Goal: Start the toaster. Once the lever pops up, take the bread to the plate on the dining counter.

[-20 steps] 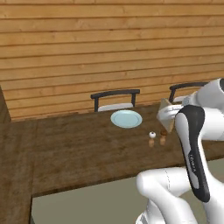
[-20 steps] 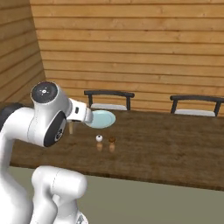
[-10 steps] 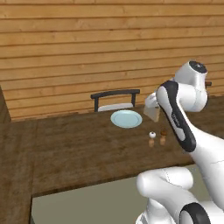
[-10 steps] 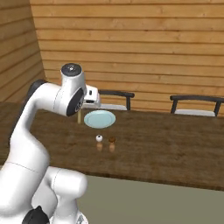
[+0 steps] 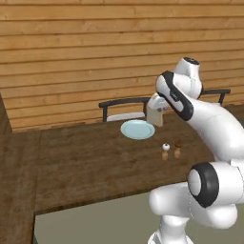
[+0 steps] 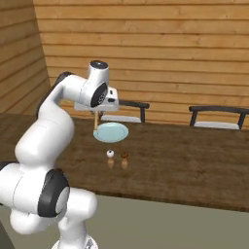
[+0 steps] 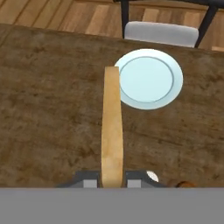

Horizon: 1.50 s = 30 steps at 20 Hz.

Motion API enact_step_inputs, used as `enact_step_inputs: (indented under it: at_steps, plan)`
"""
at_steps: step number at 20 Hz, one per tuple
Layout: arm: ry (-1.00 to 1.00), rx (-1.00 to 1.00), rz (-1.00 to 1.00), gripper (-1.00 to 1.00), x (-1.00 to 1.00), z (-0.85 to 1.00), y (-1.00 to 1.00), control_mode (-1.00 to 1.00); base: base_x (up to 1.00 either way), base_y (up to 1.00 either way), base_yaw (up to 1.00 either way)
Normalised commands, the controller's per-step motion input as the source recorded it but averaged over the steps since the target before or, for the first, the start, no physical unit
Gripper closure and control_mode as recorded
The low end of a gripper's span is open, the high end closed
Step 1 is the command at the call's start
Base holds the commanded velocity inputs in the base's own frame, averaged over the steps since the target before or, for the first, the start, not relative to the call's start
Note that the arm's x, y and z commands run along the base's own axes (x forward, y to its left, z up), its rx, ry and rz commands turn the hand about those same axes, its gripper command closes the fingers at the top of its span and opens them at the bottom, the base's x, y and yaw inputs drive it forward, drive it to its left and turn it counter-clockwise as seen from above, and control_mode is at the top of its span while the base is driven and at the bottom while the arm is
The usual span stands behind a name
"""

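My gripper (image 5: 156, 109) is shut on the bread (image 5: 154, 119), a thin light-tan slice that hangs on edge just above the dining counter (image 5: 86, 162). The slice hovers at the near-right rim of the pale-blue plate (image 5: 137, 129). From the right, the bread (image 6: 96, 122) hangs under the gripper (image 6: 97, 113) at the plate's (image 6: 111, 132) left edge. In the hand view the bread (image 7: 112, 131) runs edge-on from the gripper (image 7: 112, 180) up to the plate's (image 7: 148, 78) left rim. The toaster is out of view.
Two small shakers (image 5: 165, 151) (image 5: 177, 148) stand on the counter nearer the robot than the plate. A dark chair with a grey seat (image 5: 124, 108) stands behind the plate, and a second chair (image 6: 216, 116) further right. A wood-plank wall rises behind.
The arm has swung up and stretched forward over the counter, carrying the bread from beside the robot's body to the plate's edge. Plate and shakers have not moved.
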Motion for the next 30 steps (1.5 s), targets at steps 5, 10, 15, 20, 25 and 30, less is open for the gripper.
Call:
enact_step_inputs:
  at_steps: [5, 10, 15, 20, 25, 30]
  plan:
    - [0.06, -0.03, 0.0, 1.0, 0.55, -0.49, 0.05, -1.0, 0.0, 0.0, 0.0]
    - [0.0, 0.0, 0.0, 1.0, 0.57, -0.49, 0.22, -1.0, 0.0, 0.0, 0.0]
    - [-0.05, 0.0, 0.0, 1.0, 0.4, -0.36, 0.16, -1.0, 0.0, 0.0, 0.0]
    - [-0.01, 0.0, 0.0, 1.0, 0.43, -0.31, 0.08, -1.0, 0.0, 0.0, 0.0]
    - [-0.01, 0.04, 0.0, 1.0, 0.1, -0.16, 0.0, -1.0, 0.0, 0.0, 0.0]
    - [-0.1, 0.04, 0.0, 1.0, 0.07, -0.28, 0.0, -1.0, 0.0, 0.0, 0.0]
